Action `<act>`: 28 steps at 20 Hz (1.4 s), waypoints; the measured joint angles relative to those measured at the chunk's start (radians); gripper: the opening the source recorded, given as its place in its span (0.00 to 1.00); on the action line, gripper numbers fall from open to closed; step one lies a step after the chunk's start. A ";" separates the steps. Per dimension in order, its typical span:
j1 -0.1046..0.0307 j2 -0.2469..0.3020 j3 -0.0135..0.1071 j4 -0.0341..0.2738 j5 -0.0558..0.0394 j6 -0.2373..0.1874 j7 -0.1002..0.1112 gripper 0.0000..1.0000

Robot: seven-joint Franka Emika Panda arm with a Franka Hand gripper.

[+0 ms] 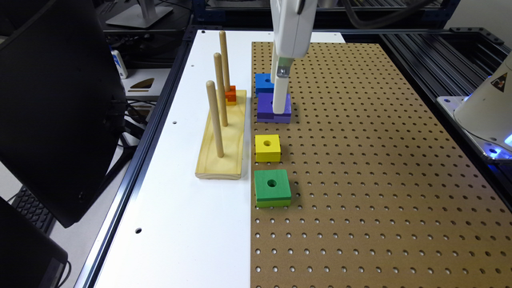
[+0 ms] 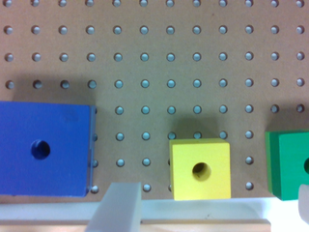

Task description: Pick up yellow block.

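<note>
Exterior view first: my arm comes straight down from the top of the frame, its white wrist housing vertical, and the gripper hangs in front of the purple block, with the blue block just behind it. I see the yellow block lying flat on the brown pegboard, between the purple block and the green block, apart from both and near the board's edge towards the exterior view's left. It is a small painted cube with a round hole through its top face. The green block is larger and sits on a lime lower layer. Beside the row, on the white tabletop, stands a pale wooden base with three upright round dowels, a small orange piece at the far one.

From the wrist view, the fingers stand wide apart, one pale tip near the purple block and the other at the frame's edge by the green block, with the yellow block between them and nothing gripped
</note>
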 joint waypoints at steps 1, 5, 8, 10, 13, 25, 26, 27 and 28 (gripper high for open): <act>0.000 0.012 0.000 0.000 -0.0003 0.009 0.000 1.00; 0.000 0.041 0.000 0.001 -0.0009 0.035 0.000 1.00; 0.000 0.050 0.000 0.000 -0.0009 0.037 0.000 1.00; 0.000 0.077 0.000 0.000 -0.0019 0.059 0.000 1.00; 0.000 0.122 -0.001 0.000 -0.0043 0.106 0.000 1.00; -0.001 0.175 -0.002 0.001 -0.0081 0.152 0.000 1.00; -0.001 0.183 -0.002 0.001 -0.0099 0.160 0.000 1.00; -0.002 0.187 -0.002 0.001 -0.0114 0.165 0.000 1.00; -0.003 0.190 -0.002 0.001 -0.0132 0.167 0.000 1.00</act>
